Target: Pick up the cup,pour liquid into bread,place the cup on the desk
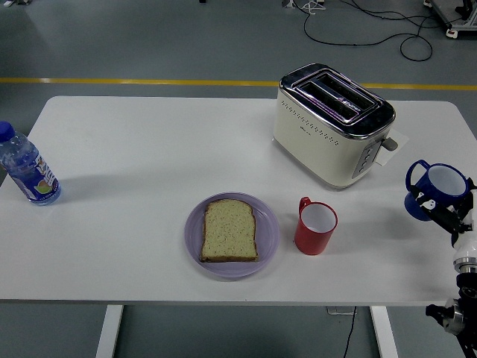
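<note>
1. Blue cup: glossy deep blue outside, white inside, loop handle on its left side. It sits at the far right of the table, upright or nearly so, mouth up. Whether its base touches the tabletop cannot be told from this angle.
2. Right hand: enters from the lower right corner; black fingers are curled around the lower right of the blue cup, pinching it. White wrist section shows below, black arm hardware under that.
3. Bread: one square slice, pale crumb with darker crust, lying flat on a round lavender plate near the table's front edge, centre. It is well apart from the blue cup.
4. Red cup: glossy red, white inside, handle to the upper left, standing upright just right of the plate, apart from it.
5. Toaster: cream body, rounded corners, chrome top with two slots, a row of small perforations along the side. There is small print on its side, too small to read. White paper lies just beside its right end.
6. Bottle: clear plastic, blue cap, coloured label; label text not legible. It stands at the left edge of the table.
7. Floor: grey, with a yellow line behind the table and black cables at top right.
</note>
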{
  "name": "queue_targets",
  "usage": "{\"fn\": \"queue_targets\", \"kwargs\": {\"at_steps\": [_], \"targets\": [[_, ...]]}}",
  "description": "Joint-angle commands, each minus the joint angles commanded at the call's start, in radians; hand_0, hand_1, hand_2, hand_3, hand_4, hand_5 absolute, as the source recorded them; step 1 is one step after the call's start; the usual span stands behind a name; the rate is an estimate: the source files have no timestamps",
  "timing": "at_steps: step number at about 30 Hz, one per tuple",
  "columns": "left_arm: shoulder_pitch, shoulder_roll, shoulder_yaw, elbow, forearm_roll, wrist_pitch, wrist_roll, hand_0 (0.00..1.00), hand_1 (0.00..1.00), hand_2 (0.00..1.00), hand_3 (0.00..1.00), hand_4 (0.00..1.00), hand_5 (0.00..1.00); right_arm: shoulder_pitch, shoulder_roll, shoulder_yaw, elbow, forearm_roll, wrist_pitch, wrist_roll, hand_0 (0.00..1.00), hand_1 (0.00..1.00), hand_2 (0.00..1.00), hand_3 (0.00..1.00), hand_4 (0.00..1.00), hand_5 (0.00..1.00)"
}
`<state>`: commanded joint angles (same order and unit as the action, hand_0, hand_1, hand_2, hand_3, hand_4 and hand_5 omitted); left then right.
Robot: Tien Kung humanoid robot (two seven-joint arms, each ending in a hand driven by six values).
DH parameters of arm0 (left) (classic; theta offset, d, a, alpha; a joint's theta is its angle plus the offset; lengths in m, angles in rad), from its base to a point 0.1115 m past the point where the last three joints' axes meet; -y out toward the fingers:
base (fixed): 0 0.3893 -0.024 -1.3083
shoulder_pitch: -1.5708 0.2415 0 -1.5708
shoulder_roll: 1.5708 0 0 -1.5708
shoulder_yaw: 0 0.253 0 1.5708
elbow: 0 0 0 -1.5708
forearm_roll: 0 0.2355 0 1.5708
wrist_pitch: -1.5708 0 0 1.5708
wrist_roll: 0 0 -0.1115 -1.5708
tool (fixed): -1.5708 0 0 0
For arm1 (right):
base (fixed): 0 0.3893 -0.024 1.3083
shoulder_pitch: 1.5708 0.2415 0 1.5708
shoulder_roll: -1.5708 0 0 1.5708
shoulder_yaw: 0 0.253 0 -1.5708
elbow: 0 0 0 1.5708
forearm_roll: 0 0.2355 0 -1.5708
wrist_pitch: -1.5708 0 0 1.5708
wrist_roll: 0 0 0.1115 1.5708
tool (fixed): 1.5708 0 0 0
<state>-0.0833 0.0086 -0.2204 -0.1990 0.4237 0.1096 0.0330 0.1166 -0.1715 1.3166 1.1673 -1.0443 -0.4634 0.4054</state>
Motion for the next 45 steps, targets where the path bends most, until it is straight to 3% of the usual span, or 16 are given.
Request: {"fn": "queue_targets", "kwargs": {"at_steps": [10, 23, 33, 34, 45], "targets": [[-0.002, 0.001, -0.005, 0.000, 0.001, 0.000, 0.000, 0.653, 0.617, 0.607, 0.527, 0.309, 0.734, -0.019, -0.020, 0.009, 0.219, -0.050, -0.068, -0.145, 0.385, 0.385, 0.540, 0.500, 0.803, 0.002], [0.002, 0.003, 0.008, 0.001, 0.003, 0.001, 0.000, 0.651, 0.618, 0.608, 0.527, 0.308, 0.743, -0.030, -0.044, -0.019, 0.463, -0.179, -0.112, -0.439, 0.364, 0.387, 0.534, 0.501, 0.778, 0.002], [0.002, 0.008, -0.005, 0.001, 0.004, 0.001, 0.000, 0.650, 0.618, 0.608, 0.526, 0.308, 0.745, -0.014, -0.061, -0.058, 0.564, -0.225, -0.103, -0.562, 0.348, 0.385, 0.527, 0.502, 0.772, 0.002], [0.002, 0.009, -0.007, 0.001, 0.004, 0.001, 0.000, 0.650, 0.618, 0.607, 0.526, 0.308, 0.749, -0.007, -0.063, -0.067, 0.569, -0.225, -0.103, -0.565, 0.328, 0.381, 0.527, 0.507, 0.730, 0.002], [0.002, 0.014, -0.021, 0.000, 0.006, 0.001, 0.000, 0.650, 0.617, 0.607, 0.526, 0.306, 0.747, 0.133, -0.112, -0.237, 0.596, -0.298, -0.088, -0.649, 0.308, 0.370, 0.515, 0.504, 0.666, 0.002]]}}
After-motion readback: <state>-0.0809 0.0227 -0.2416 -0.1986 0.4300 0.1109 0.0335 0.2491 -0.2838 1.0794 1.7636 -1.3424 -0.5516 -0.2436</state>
